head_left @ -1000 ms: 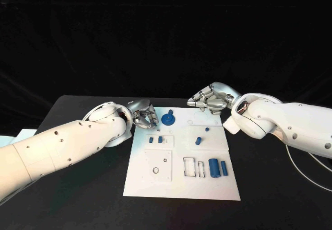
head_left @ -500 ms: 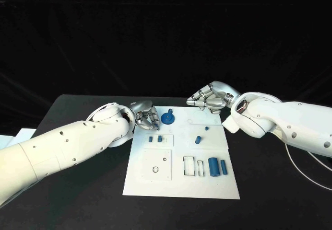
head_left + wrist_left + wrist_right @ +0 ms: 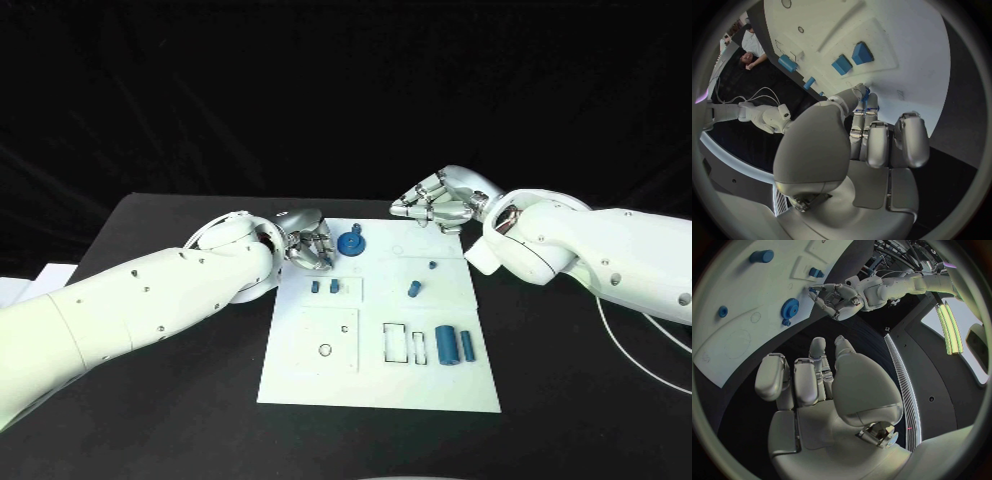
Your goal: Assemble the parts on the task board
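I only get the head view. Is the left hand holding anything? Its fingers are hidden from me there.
Observer: Yes. The left wrist view shows a small blue part pinched at the fingertips of the left hand.
Operator: And the right hand, has it got one too?
Observer: No. In the right wrist view the right hand has its fingers curled in with nothing in them.

No text, label, brand, number or sign can be read anywhere; faint dark marks on the task board [image 3: 378,375] are too small to make out.
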{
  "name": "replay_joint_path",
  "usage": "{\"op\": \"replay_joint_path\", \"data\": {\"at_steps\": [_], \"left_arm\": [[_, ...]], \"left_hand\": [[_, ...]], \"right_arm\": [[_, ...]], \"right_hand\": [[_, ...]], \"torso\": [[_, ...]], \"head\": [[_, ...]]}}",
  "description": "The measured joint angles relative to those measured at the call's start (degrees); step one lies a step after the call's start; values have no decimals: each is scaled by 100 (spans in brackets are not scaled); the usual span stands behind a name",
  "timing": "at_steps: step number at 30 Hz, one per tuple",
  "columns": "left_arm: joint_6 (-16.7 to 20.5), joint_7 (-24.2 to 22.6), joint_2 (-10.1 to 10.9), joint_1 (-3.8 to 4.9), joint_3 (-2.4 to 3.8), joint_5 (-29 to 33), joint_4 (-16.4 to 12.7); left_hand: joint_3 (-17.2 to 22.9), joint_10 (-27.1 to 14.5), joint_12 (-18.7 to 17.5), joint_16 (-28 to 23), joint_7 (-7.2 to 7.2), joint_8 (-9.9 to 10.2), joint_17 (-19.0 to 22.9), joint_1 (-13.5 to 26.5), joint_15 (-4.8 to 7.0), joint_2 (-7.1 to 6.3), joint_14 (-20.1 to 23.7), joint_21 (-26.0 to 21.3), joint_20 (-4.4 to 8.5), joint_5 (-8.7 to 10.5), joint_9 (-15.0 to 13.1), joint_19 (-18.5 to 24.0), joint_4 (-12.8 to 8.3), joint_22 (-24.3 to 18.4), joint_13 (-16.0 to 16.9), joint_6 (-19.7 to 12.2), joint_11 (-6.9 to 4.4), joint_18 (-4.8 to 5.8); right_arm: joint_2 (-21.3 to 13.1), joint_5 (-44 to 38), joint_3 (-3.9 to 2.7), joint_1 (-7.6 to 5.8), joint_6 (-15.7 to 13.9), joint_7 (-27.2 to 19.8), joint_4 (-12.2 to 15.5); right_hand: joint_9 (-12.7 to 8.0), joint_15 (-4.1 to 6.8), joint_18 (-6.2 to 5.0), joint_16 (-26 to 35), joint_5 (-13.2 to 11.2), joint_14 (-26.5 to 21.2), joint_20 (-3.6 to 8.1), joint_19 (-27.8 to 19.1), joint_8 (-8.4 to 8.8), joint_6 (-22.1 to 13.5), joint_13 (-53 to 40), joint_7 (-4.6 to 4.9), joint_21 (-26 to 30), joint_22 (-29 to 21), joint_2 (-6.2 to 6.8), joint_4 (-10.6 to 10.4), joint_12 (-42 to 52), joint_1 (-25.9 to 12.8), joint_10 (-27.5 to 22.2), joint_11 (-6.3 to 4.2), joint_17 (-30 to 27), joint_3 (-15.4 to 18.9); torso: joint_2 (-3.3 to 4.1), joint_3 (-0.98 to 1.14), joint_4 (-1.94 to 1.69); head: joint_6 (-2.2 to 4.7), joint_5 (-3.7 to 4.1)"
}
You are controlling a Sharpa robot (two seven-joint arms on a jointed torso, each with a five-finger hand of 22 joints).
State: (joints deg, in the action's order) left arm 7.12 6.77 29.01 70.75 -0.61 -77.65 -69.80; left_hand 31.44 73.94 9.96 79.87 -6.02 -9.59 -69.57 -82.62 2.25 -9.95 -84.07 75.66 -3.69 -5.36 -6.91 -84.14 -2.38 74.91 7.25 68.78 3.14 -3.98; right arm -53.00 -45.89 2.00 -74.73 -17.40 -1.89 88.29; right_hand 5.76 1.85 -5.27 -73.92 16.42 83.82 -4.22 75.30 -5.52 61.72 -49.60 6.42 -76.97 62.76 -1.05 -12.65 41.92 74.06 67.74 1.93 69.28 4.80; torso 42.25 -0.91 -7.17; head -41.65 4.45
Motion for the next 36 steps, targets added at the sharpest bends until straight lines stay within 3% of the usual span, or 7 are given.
{"op": "replay_joint_path", "data": {"at_steps": [5, 27, 36], "left_arm": [[-25, 3, -29, 0, -1, -12, 7], [-59, -3, -117, 1, -26, -50, 136], [-65, -2, -119, -1, -31, -60, 123]], "left_hand": [[0, 0, 0, 0, 0, 1, 0, 1, 0, 1, 0, 0, 0, 0, 1, 0, 0, 0, 5, 0, 0, 0], [-2, 0, -19, 0, -21, 52, 11, 34, 0, 30, 0, 0, 0, 8, 1, 0, 0, 0, 21, 20, 0, 0], [-36, 22, -20, 0, -21, 54, 30, 96, 0, 28, 0, 0, 0, 29, 1, 0, -27, 0, 49, 20, -22, 0]], "right_arm": [[-1, 0, 0, 1, 0, -1, 1], [19, -1, 0, 1, 2, -7, -6], [25, -1, 0, 1, 3, -10, -10]], "right_hand": [[0, 0, 0, 0, 0, 0, 0, 0, 0, 0, 0, 0, 0, 0, 0, 0, 0, 0, 0, 0, 0, 0], [-2, 0, 0, 0, 0, 0, 0, 0, 0, 0, 3, 0, 6, 0, -1, 0, 0, 1, 0, 0, 1, 0], [-2, 0, 0, 0, 0, 0, 0, 0, 0, 0, 17, 0, 22, 0, -23, 0, 0, 23, 0, 0, 1, 0]], "torso": [[-3, -2, 0], [-2, -5, 2], [-4, -4, -2]], "head": [[-32, 36], [-95, 61], [-70, 44]]}}
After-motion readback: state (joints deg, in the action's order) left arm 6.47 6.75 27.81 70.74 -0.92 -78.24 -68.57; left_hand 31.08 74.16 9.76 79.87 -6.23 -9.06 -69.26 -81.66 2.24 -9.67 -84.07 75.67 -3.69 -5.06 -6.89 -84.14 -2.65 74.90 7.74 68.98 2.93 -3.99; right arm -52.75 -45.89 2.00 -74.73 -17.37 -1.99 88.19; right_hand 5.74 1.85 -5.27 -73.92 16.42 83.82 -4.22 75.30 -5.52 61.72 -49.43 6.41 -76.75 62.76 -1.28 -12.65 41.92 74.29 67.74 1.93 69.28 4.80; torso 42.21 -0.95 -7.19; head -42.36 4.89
